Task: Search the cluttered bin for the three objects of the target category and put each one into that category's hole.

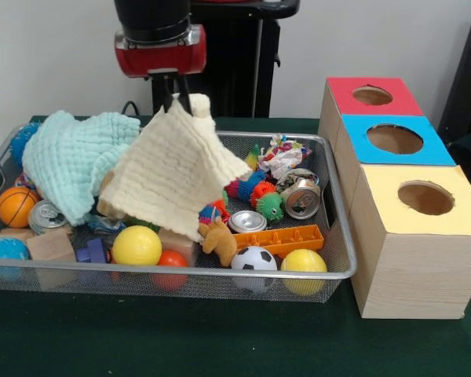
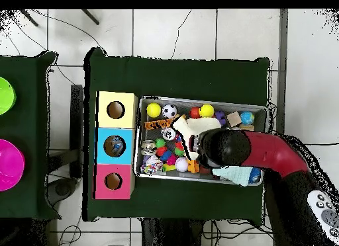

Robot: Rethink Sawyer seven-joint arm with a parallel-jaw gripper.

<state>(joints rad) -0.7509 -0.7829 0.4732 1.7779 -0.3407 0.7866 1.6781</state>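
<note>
The bin [image 1: 341, 236] of silver wire mesh sits on the green table, full of mixed items. My gripper [image 1: 178, 100] hangs over the bin's far middle, shut on the top corner of a cream cloth [image 1: 173, 173]. The cloth hangs lifted, with its lower edge draped over the clutter. The hole [image 1: 372, 95] in the red-topped box lies at the far right, apart from the gripper. In the overhead view my arm [image 2: 228, 147] covers the gripper over the bin [image 2: 212, 100]. The cream cloth [image 2: 195, 127] shows beside the arm, and the red box's hole [image 2: 113, 181] lies to the left.
A mint cloth [image 1: 71, 157] is heaped at the bin's left. Yellow balls [image 1: 136, 246], a soccer ball [image 1: 253, 259], an orange ball [image 1: 16, 206], cans [image 1: 302, 196], spiky balls [image 1: 269, 206] and an orange tray [image 1: 281, 238] lie around. Blue-topped [image 1: 394, 139] and yellow-topped [image 1: 425, 198] boxes stand nearer.
</note>
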